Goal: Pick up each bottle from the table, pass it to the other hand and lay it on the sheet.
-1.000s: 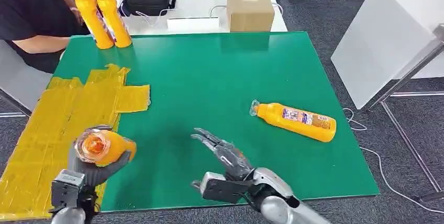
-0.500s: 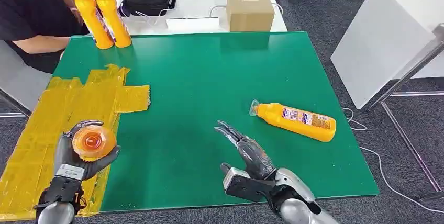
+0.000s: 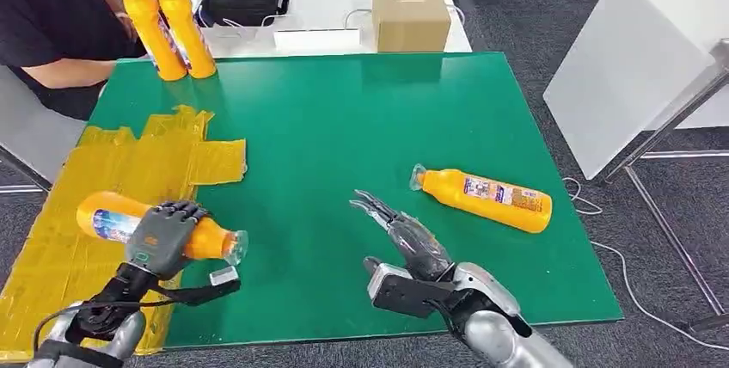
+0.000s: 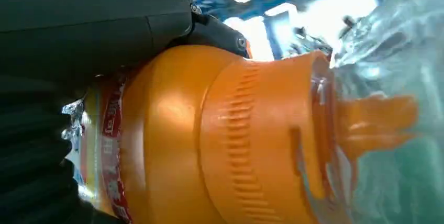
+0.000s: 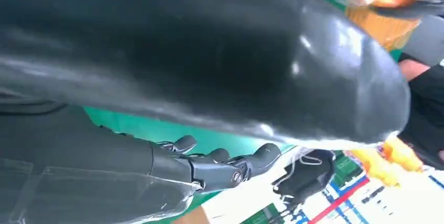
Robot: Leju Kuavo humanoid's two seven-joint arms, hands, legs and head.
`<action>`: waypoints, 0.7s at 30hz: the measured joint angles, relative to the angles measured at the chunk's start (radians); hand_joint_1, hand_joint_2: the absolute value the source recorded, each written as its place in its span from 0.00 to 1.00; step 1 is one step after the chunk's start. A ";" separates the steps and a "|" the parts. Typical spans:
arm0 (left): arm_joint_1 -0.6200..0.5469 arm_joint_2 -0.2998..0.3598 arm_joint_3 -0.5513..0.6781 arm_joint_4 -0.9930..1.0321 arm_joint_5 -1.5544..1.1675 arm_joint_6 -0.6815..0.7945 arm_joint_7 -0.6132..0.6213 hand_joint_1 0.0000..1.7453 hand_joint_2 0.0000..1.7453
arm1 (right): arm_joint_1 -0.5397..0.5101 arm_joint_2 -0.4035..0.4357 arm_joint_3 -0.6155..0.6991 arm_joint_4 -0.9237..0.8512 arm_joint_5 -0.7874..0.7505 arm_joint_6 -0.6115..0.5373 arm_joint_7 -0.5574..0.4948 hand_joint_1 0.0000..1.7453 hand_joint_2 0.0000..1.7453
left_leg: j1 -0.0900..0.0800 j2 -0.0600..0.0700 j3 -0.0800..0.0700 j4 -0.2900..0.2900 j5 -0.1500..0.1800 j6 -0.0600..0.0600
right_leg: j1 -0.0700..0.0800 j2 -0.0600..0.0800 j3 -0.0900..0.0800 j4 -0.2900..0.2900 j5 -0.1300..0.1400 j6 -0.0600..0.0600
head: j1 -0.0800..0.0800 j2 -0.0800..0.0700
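Bottles: four — two upright [image 3: 142,20] [image 3: 185,20] upper left, one held [image 3: 146,223] lower left, one lying [image 3: 484,199] centre right | sheet [image 3: 112,183]: one | cardboard box [image 3: 410,15]: one | hands: two, left hand [image 3: 159,239], right hand [image 3: 404,243]

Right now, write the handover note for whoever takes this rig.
Left hand: grips a bottle on its side over the yellow sheet, cap toward the green mat; not released.
Right hand: open, empty, above the mat.
Second bottle: lying on the mat by the right hand, untouched.
Two bottles: upright at the far left corner, near a person.
Left: release this one, then do the rest.
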 measured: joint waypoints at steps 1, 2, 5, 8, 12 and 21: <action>-0.015 0.012 -0.030 0.050 -0.005 0.006 0.003 0.00 1.00 | -0.005 0.002 0.002 0.000 -0.001 0.001 0.000 0.00 0.00 | 0.000 0.001 0.000 0.000 0.000 0.000 | 0.000 0.000 0.000 0.000 0.000 0.000 | -0.001 0.000; -0.027 0.018 -0.049 0.085 -0.011 0.010 0.006 0.00 0.00 | -0.007 0.003 0.004 0.001 -0.002 0.001 0.000 0.00 0.00 | 0.000 0.001 0.000 0.000 0.000 0.000 | 0.000 0.000 0.000 0.000 0.000 0.000 | 0.000 0.000; -0.072 0.039 -0.094 0.171 -0.022 0.034 0.019 0.00 0.00 | -0.013 0.003 0.008 0.006 -0.002 0.001 0.001 0.00 0.00 | 0.000 -0.003 0.000 0.000 0.000 0.000 | 0.000 -0.002 0.001 0.000 0.000 0.000 | 0.000 0.000; -0.110 0.061 -0.136 0.228 -0.039 0.041 0.046 0.00 0.00 | -0.019 0.003 0.013 0.010 -0.002 0.002 0.001 0.00 0.00 | 0.000 -0.005 0.002 0.000 0.000 0.000 | 0.000 -0.003 0.003 0.000 -0.001 0.000 | 0.000 0.000; -0.131 0.078 -0.166 0.260 -0.037 0.048 0.047 0.00 0.00 | -0.024 0.003 0.020 0.015 -0.005 0.008 0.001 0.00 0.00 | 0.000 -0.005 0.006 0.000 0.000 0.000 | 0.000 -0.003 0.007 0.000 -0.001 -0.001 | 0.000 0.000; -0.140 0.103 -0.180 0.276 0.000 0.043 0.044 0.00 0.00 | -0.028 0.003 0.030 0.022 -0.010 0.016 0.001 0.00 0.00 | 0.000 -0.005 0.007 -0.001 0.002 -0.002 | 0.000 -0.003 0.008 0.001 0.000 -0.001 | 0.000 0.000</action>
